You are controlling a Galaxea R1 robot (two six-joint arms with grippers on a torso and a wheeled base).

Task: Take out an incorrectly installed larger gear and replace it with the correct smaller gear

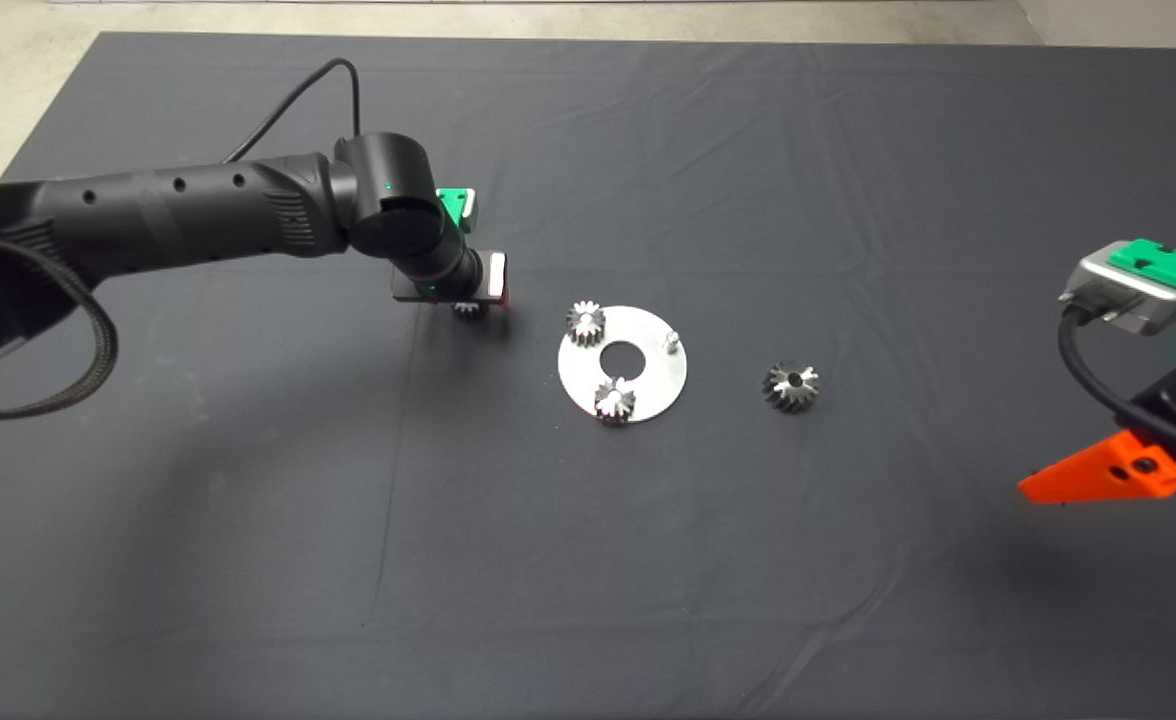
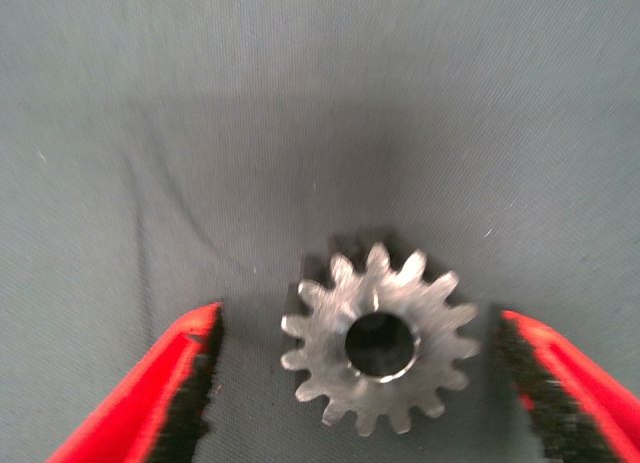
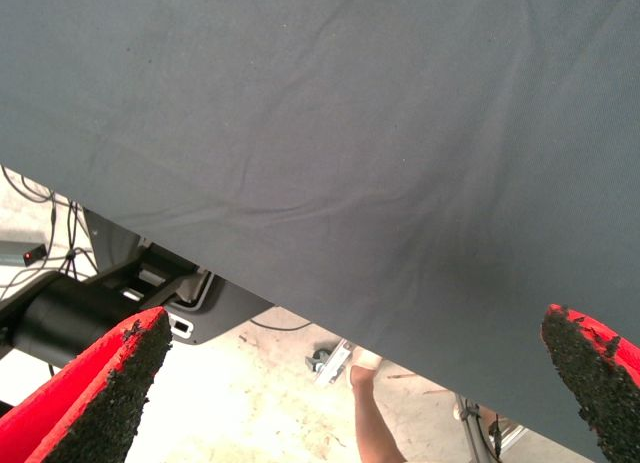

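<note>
Right gripper [image 1: 1098,480] parked at the lower right edge of the mat [image 1: 588,560], red fingers [image 3: 95,398] spread wide with only dark cloth between them; past the mat's edge, bare floor, cables and a person's leg [image 3: 375,423]. Larger gear [image 1: 790,387] flat on the mat, dark with flaring teeth, near the round steel plate [image 1: 648,385] on its right side, apart from it. On the plate, two small gears [image 1: 614,400] seated on pins and one bare pin [image 1: 673,342]. Farther left, left gripper [image 2: 365,383] lowered over the smaller gear [image 2: 378,338], just beside the plate on the mat. Fingers [image 2: 165,393] open around it, one on each side, neither touching the teeth.
</note>
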